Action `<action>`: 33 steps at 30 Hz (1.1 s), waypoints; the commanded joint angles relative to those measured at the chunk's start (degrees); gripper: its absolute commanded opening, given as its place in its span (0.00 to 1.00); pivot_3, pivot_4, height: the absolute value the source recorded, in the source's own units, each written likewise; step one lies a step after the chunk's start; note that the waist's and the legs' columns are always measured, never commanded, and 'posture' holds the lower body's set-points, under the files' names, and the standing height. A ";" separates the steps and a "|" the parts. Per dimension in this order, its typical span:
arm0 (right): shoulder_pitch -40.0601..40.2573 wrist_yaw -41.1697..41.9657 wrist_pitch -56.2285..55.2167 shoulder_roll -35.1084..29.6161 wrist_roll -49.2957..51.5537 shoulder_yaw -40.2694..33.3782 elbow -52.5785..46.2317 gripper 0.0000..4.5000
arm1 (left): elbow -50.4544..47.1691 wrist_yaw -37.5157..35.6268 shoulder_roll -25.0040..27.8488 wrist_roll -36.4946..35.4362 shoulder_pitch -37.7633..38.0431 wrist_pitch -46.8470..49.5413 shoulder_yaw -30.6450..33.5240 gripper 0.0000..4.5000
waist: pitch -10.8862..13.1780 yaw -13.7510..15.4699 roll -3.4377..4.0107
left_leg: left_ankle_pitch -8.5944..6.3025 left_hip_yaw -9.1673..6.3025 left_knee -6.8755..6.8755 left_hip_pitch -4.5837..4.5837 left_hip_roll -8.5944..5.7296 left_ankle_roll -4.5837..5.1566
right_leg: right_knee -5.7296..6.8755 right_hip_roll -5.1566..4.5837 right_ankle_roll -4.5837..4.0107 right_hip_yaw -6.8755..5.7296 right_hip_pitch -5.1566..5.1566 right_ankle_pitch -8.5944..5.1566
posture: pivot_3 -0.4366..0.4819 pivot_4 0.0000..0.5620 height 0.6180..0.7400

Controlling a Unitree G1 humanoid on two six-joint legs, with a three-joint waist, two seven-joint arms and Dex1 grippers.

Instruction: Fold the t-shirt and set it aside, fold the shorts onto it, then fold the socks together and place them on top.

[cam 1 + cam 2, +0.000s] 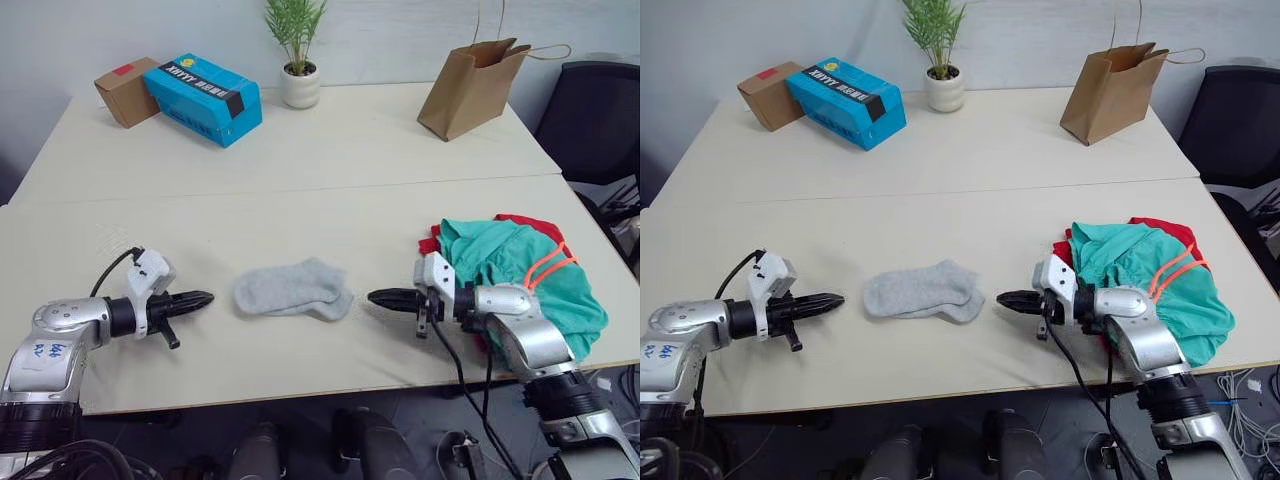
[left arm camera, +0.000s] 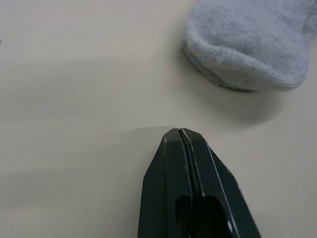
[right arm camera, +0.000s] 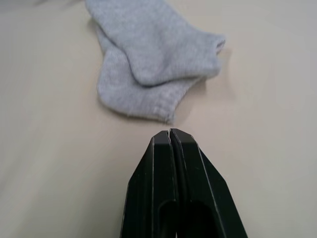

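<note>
**Socks lie between two closed tools**

Socks point(image 1: 292, 290), grey, lie flat near the front edge of the tabletop point(image 1: 330, 150), one laid partly over the other. The left tool point(image 1: 205, 298) sits at 9 o'clock from them, low over the surface, pointing toward them with a small gap to the nearest sock; its two black fingers are pressed together and grip nothing. The right tool point(image 1: 375, 296) sits at 3 o'clock from the socks, pointing back at them, just short of the cuff ends; its fingers are likewise pressed together and empty.

Behind the right tool, at the tabletop's right edge, the shorts point(image 1: 520, 275) rest in a loose teal heap with an orange drawstring point(image 1: 548, 266) showing on top. They lie on the t-shirt point(image 1: 530, 225), whose red cloth peeks out along the far side and at the left edge of the heap.

Farther back, at 1 o'clock from the socks, a brown paper bag point(image 1: 470, 88) stands upright. At 12 o'clock, by the wall, is a small potted plant point(image 1: 298, 55). At 11 o'clock a blue box point(image 1: 203, 98) lies touching a brown carton point(image 1: 127, 90).
</note>
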 commanded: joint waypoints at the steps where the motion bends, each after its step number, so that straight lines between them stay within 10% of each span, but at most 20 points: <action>1: 0.30 1.88 -1.39 0.61 0.43 1.18 -2.88 0.01 | 2.69 1.44 -1.77 0.28 -4.15 -1.98 -2.00 0.00 | 0.00 0.05 0.01 | 0.00 0.00 0.00 0.00 -0.01 0.00 | 0.00 0.00 0.00 0.00 0.01 0.00 | 0.48 0.27 1.00; 13: -1.41 -2.57 -5.98 6.98 -6.92 6.44 2.89 0.01 | 5.01 2.82 -6.16 1.08 -8.90 -1.74 -8.40 0.00 | -0.01 -0.18 0.01 | 0.15 0.16 0.01 -0.03 0.00 -0.29 | 0.06 0.00 0.00 0.01 -0.09 0.00 | 0.48 0.27 1.00; 20: 0.25 2.38 8.19 3.88 4.83 2.32 -5.83 0.09 | 3.29 4.31 -1.57 -3.18 -5.39 2.34 0.88 0.00 | 0.00 -0.29 0.00 | 0.13 0.13 0.01 -0.01 0.01 -0.27 | 0.08 -0.01 0.00 0.05 -0.09 0.00 | 0.48 0.27 1.00; 28: -10.72 -6.80 42.71 -1.57 14.00 -0.73 -12.95 0.68 | -4.99 -0.23 7.11 -23.24 -5.00 35.16 8.06 0.48 | 0.02 -0.08 0.04 | -0.01 0.04 0.02 -0.04 0.00 -0.01 | 0.07 -0.09 -0.07 0.04 -0.11 -0.01 | 0.48 0.27 1.00; 33: -23.01 -15.15 59.87 3.98 14.72 -1.43 -0.69 0.68 | -4.63 9.88 5.79 -21.34 -9.76 45.48 5.17 0.84 | 0.02 -0.11 0.04 | 0.03 -0.04 -0.03 -0.08 -0.02 -0.03 | 0.08 -0.08 -0.15 0.03 -0.15 -0.03 | 0.48 0.27 1.00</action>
